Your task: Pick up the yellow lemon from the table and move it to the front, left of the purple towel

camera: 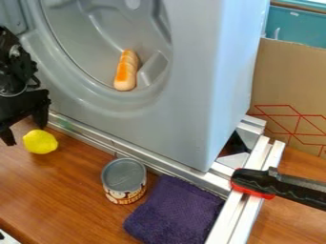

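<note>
Grey, smooth and moulded, the big boxy housing (191, 95) in your camera view stands on the far side, with a wide round recess (83, 62) sunk into its front. Down in that recess you have a toy bread roll (126, 71), long, rounded and scored across, orange-brown on top and paler at its near end. Nearer to you, a short round can (124, 182) stands upright on the table, its flat grey lid on top and a printed label round its side; you cannot see what it holds.

At the left edge your black gripper (26, 135) hangs low with its two fingers spread apart, nothing held between them. The yellow lemon (40, 142), plump and slightly pointed, lies on the table right by the fingertips; you cannot tell whether they touch it.

Just right of the can, a folded purple cloth (175, 212) with a fuzzy, towel-like weave lies near the metal rails (102, 139), which run along the foot of the housing and bar the way between it and the near table. A black and red clamp (255, 183) sits across the rails on the right. Beyond it stands a brown cardboard panel (290, 81) with red lines, and glossy wood grain covers the table (57, 190).
</note>
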`<state>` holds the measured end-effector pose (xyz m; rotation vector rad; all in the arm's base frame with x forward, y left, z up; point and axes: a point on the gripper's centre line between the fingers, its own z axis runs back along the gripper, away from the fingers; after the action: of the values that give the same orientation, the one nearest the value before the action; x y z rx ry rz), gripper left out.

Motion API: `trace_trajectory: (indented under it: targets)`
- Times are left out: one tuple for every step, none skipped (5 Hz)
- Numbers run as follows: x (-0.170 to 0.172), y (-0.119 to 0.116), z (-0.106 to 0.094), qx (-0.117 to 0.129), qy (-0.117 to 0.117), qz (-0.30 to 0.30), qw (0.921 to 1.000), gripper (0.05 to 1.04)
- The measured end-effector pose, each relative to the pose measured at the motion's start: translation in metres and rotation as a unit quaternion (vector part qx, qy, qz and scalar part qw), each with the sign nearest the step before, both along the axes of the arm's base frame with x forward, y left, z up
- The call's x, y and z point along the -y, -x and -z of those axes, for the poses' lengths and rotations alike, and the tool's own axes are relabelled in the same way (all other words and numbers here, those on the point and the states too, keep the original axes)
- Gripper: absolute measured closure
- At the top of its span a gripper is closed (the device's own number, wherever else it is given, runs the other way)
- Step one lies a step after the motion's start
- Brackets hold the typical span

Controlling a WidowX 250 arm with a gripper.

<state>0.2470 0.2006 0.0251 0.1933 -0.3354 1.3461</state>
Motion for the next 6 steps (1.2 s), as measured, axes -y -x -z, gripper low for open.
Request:
trace_trajectory:
  targets:
    - [0.001,-0.002,0.004,0.017,0.01,-0.032,0.9993,0.084]
    - [0.007,-0.009,0.017,0.022,0.047,-0.049,0.9975,0.084]
    - [-0.001,-0.014,0.02,0.033,0.058,-0.075,0.9949,0.084]
    - [-0.003,-0.017,0.025,0.042,0.066,-0.083,0.9935,0.084]
    - [-0.003,-0.016,0.033,0.048,0.082,-0.093,0.9911,0.084]
    - [0.004,-0.015,0.037,0.056,0.098,-0.096,0.9889,0.124]
